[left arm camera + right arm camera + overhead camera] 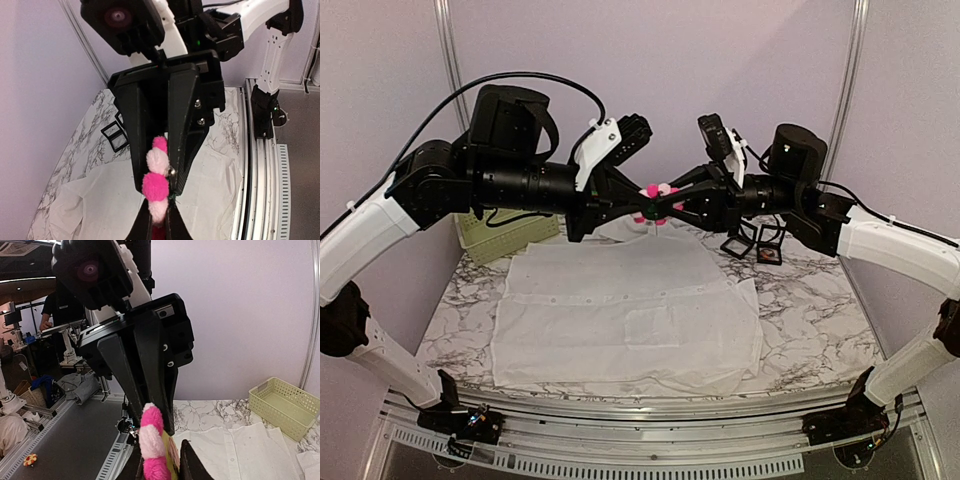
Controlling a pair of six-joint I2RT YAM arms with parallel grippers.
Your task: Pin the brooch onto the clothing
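Observation:
The brooch (658,192), a ring of pink and pale pink pom-poms, hangs in mid-air above the far edge of the clothing (620,320). My left gripper (642,206) is shut on it from the left. My right gripper (670,205) faces it from the right, its fingers pressed against both sides of the same brooch (156,185). The right wrist view shows the brooch (151,440) and a yellowish backing between my right gripper's (162,456) own fingers. The clothing is a white button-front shirt that lies flat on the marble table (810,320), chest pocket (655,325) up.
A pale green basket (505,235) stands at the back left, behind the left arm. Two small black square frames (755,245) lie at the back right, under the right arm. Purple walls close off the back and sides.

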